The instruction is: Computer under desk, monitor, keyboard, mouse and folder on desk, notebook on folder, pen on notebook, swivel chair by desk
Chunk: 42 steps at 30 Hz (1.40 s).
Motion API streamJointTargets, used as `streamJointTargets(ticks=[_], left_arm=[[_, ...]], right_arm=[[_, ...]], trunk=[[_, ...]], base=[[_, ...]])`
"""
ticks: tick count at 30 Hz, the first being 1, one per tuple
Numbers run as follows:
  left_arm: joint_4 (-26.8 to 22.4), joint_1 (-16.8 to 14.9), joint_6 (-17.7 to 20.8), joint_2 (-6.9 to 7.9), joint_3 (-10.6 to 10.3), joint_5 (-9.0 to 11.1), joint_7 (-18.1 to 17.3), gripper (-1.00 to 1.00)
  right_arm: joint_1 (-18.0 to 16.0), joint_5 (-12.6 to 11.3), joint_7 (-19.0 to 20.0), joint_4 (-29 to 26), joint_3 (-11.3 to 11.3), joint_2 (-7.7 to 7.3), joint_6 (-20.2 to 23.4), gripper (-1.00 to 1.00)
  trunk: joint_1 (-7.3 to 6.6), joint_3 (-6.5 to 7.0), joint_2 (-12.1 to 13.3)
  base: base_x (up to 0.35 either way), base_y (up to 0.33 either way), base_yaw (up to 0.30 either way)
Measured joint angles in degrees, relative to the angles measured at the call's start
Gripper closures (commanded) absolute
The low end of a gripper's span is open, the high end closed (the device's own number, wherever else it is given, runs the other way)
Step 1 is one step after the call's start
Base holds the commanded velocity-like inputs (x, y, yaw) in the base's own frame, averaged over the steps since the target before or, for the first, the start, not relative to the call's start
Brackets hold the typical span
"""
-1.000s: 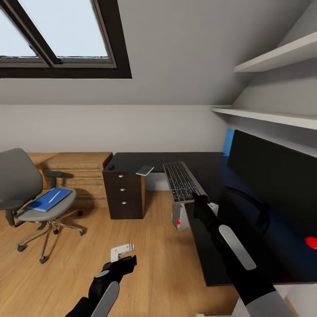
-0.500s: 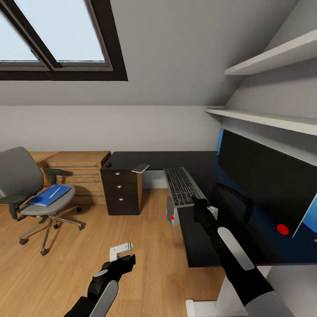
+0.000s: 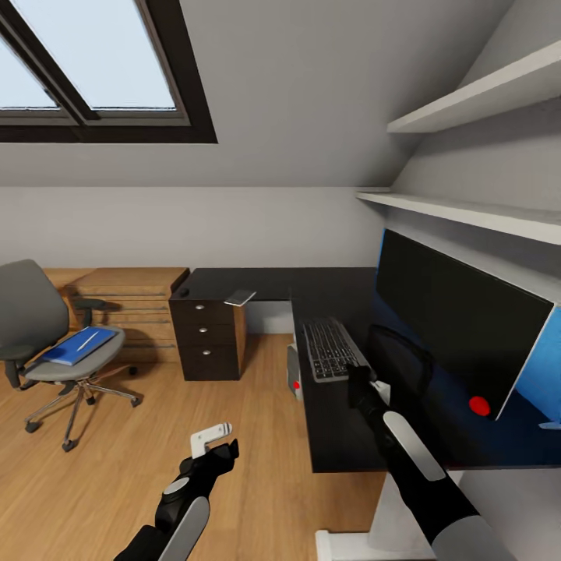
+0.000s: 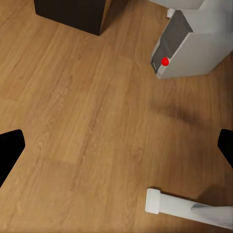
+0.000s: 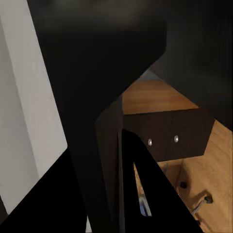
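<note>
Right gripper (image 3: 360, 379) sits at the near end of the keyboard (image 3: 329, 350), at the desk (image 3: 343, 292) edge; whether its jaws are parted or clamped on the keyboard frame cannot be told, the right wrist view being dark and close. Left gripper (image 3: 220, 450) hangs over the wood floor (image 3: 117, 475), jaws apart and empty, the fingertips (image 4: 10, 145) at the edges of the left wrist view. Computer (image 4: 187, 46) stands upright on the floor by the desk edge, red light to the front. Monitor (image 3: 456, 319) stands on the desk just beyond the keyboard. Mouse (image 3: 184, 292) and notebook (image 3: 239, 297) lie on the far wing above the drawer unit (image 3: 204, 339). Swivel chair (image 3: 47, 335) stands well apart from the desk, carrying the folder (image 3: 74, 347) with the pen (image 3: 87, 340) on it.
</note>
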Motion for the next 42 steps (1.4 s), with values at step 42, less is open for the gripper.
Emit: streamJointTargets(ticks=[42], left_arm=[[0.05,-0.01,0.08,-0.06,-0.21,0.13,-0.1,-1.0]], right_arm=[[-4.15,-2.07,-0.19,11.63,-1.69,0.35,-2.67,1.0]], trunk=[[0.0,0.01,-0.01]], base=[[0.097,-0.012,0.0]])
